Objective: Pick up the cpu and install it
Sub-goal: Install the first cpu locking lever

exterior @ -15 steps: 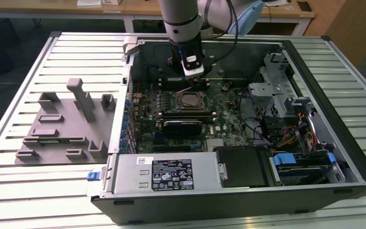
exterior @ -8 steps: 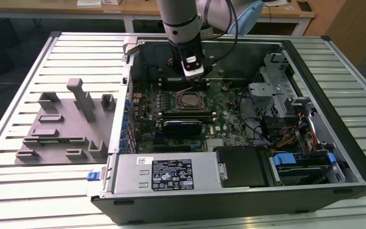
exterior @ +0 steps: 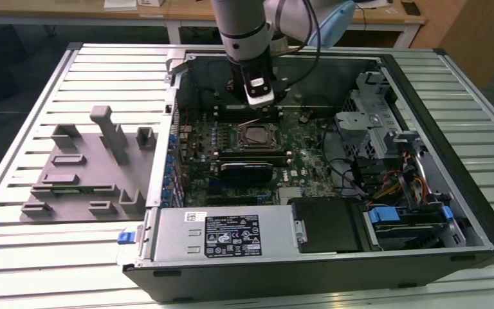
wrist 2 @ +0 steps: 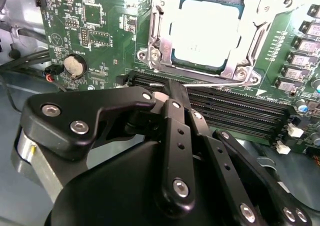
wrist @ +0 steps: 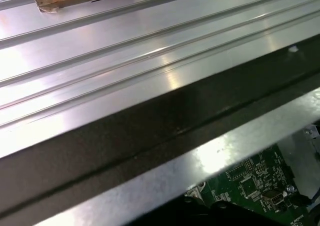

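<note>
Inside the open computer case (exterior: 453, 193), my gripper (exterior: 264, 114) hangs just off the 12 o'clock edge of the socket frame (exterior: 256, 136) in the exterior view. The cpu (wrist 2: 206, 32) already sits in that frame, shiny top up, in the second wrist view; its bracket looks raised rather than clamped, though I can't be sure. My fingers (wrist 2: 172, 136) are pinched together with nothing between them. The memory slots (wrist 2: 235, 108) lie under my fingertips, beside the socket. My read: placement done, locking step in hand. Any next move needs a clear path over the frame without nudging the chip.
</note>
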Controlling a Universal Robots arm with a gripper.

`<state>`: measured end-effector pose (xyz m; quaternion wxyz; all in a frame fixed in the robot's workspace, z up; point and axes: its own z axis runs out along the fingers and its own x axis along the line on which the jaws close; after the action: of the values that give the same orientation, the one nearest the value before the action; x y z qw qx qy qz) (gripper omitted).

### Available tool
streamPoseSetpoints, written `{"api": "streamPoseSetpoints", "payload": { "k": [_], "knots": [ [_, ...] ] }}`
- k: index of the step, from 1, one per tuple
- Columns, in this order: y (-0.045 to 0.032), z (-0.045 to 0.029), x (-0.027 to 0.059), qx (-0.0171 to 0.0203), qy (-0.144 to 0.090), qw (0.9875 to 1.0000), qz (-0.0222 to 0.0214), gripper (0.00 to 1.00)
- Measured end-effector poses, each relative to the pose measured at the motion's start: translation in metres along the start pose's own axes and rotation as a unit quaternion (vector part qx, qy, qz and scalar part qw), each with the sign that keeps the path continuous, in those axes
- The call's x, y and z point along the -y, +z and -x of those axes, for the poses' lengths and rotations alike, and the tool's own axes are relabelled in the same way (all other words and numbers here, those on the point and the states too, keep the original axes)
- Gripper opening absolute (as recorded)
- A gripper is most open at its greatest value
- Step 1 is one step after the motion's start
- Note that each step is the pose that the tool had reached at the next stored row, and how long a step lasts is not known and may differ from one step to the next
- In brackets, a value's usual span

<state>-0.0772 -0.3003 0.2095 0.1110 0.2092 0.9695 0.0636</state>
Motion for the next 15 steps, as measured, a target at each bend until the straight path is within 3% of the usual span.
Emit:
{"api": "streamPoseSetpoints", "payload": {
  "k": [15],
  "knots": [
    [0.002, -0.0066, -0.0003, 0.0044, 0.025, 0.9997, -0.0049, 0.11]
  ]
}}
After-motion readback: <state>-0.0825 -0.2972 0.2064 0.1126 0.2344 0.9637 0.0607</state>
